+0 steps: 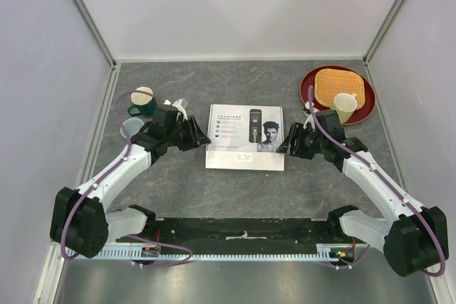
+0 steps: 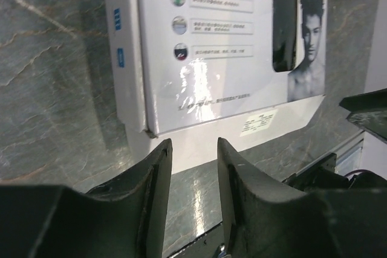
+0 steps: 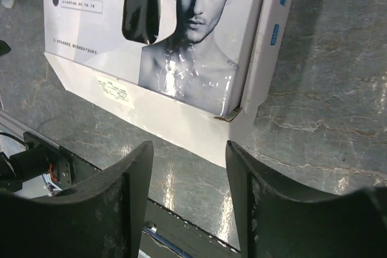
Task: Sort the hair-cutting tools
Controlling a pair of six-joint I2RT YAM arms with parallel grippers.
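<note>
The hair-cutting tools are out of view; only a printed clipper shows on the lid of the closed white cardboard box [image 1: 246, 137], which lies flat mid-table. My left gripper [image 1: 203, 137] hovers at the box's left edge. In the left wrist view this gripper [image 2: 193, 143] is open and empty, aimed at the near-left corner of the box [image 2: 205, 58]. My right gripper [image 1: 283, 146] sits at the box's right edge. In the right wrist view it [image 3: 189, 144] is open too, with only tabletop between its fingers, just short of the near-right corner of the box [image 3: 181, 52].
A red plate [image 1: 308, 85] at the back right carries a woven mat and a pale cup [image 1: 345, 105]. A green cup [image 1: 142, 101] and a light cup [image 1: 132, 127] stand behind my left arm. Walls close in left, right and behind. The arms' base rail [image 1: 242, 229] runs along the near edge.
</note>
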